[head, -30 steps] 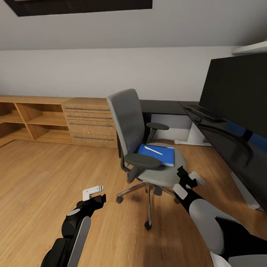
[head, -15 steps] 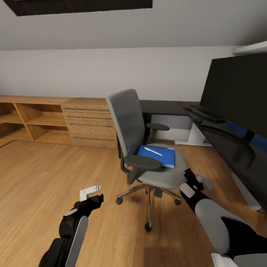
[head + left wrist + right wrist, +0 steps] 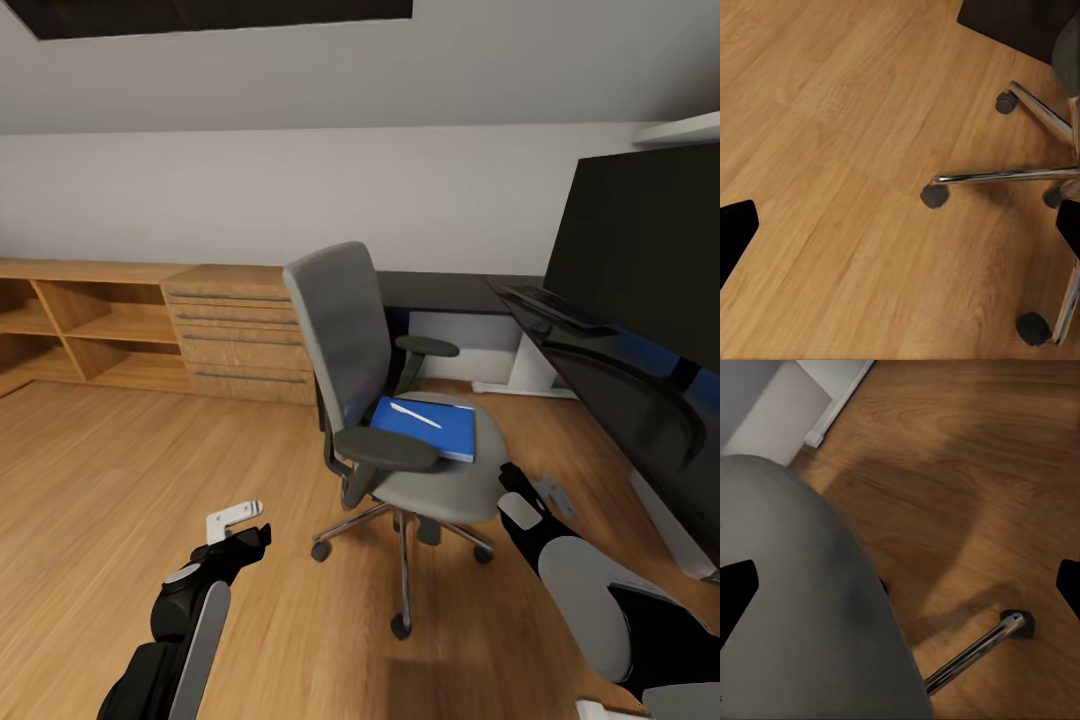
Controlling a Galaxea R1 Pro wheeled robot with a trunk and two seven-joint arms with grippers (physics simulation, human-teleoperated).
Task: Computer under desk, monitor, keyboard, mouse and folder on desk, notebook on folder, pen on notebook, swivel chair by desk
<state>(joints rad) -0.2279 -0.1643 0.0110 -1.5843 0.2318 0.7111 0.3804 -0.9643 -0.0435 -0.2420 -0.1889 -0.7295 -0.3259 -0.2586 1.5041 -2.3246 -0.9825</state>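
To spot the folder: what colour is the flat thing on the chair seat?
Blue folder, clearest in the head view.

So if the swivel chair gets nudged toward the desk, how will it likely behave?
The swivel chair stands on small casters on smooth wooden floor, so it will probably roll easily. It may spin on its single column rather than travel straight. The white pen lies loose on the blue folder, so a jolt could shift it.

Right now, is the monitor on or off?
Apparently off: the monitor on the desk shows a uniformly black screen with no image, though a powered dark screen can't be excluded.
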